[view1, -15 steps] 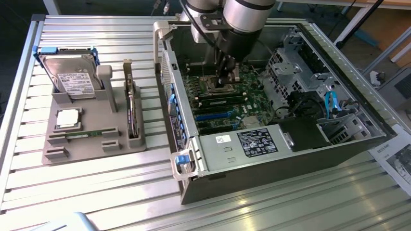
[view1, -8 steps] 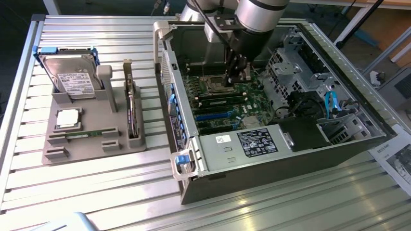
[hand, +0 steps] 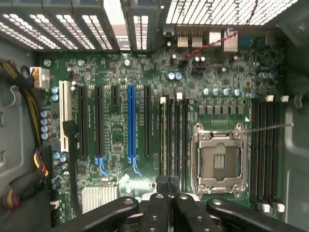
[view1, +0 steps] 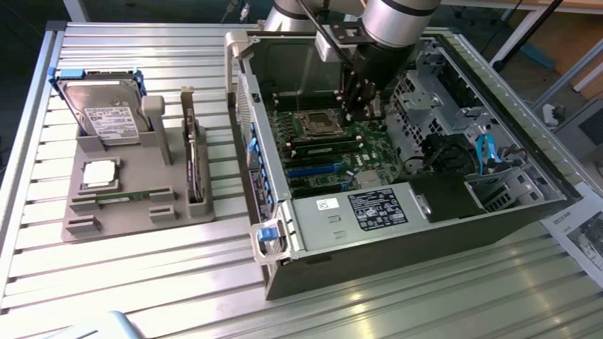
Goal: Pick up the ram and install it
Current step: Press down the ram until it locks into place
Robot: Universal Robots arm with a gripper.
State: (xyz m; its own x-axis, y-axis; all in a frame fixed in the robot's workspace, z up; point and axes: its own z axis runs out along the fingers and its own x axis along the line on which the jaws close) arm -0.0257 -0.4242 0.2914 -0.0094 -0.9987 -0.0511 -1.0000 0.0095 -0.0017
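Ram (view1: pixel 123 195), one green stick, lies in a low slot of the grey parts tray (view1: pixel 85 226) at the exterior view's left, well apart from the arm. One slatted bench (view1: pixel 141 296) carries everything. One open computer case (view1: pixel 527 205) fills the centre right; the arm (view1: pixel 396 21) reaches down into it, jaws pressed together and pinching nothing above the motherboard (hand: pixel 120 72), near the empty processor socket (hand: pixel 219 162). The tray also holds one hard drive (view1: pixel 109 113), one upright expansion card (view1: pixel 193 162) and one processor chip (view1: pixel 101 173).
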